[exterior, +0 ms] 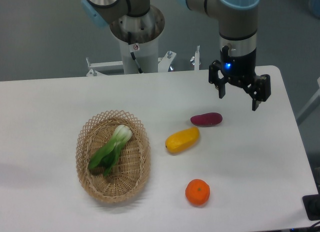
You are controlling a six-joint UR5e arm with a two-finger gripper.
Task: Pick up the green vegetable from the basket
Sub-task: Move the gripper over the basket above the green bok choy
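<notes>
Leafy green vegetable with whitish stem [112, 148] lies diagonally in the tan woven wicker basket [87, 180], left on the desk. Looks light, floppy, bruisable; grip the firmer stem. Hand [239, 102] wide, empty, far right.

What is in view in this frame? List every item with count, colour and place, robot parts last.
basket: one, light tan wicker, on the table's left-centre.
green vegetable: one, dark green leaves with whitish stem, lying inside the basket, stem end pointing up and right.
yellow fruit: one, yellow, oblong, on the table right of the basket.
purple vegetable: one, reddish purple, just beyond the yellow fruit, apart from it.
orange: one, orange, near the front edge, below the yellow fruit.
table: one, white, filling most of the view.
robot base: one, grey with pale blue caps, behind the table.
gripper: one, black, open and empty, hanging above the table's right rear, far from the basket.
</notes>
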